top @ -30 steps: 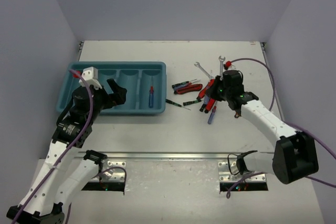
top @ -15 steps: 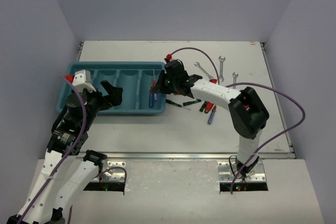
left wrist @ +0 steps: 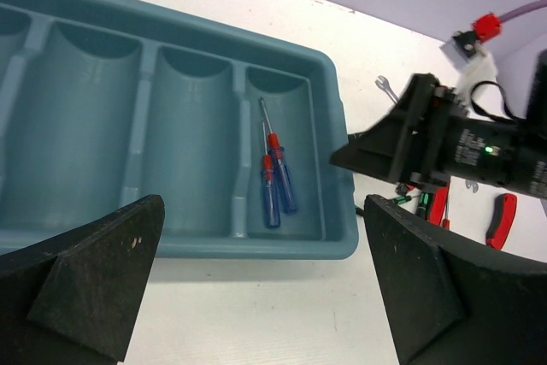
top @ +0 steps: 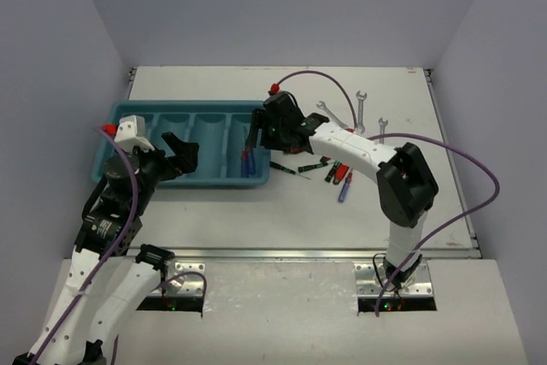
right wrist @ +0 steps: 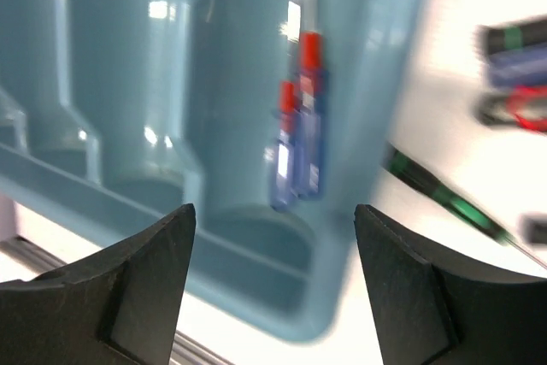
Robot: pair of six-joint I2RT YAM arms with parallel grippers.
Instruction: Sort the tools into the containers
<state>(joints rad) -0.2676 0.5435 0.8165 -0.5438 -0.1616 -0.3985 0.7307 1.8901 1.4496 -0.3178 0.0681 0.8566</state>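
Right tool [right wrist: 272, 211] spread, over blue screwdrivers [right wrist: 301, 138], rightmost tray compartment [right wrist: 350, 49]

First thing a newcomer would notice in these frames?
The teal tray left of centre stands out, two blue screwdrivers side by side in its rightmost compartment, the right gripper open just above them. Loose tools lie scattered on the table to its right; the left gripper hovers open over the tray's left end.
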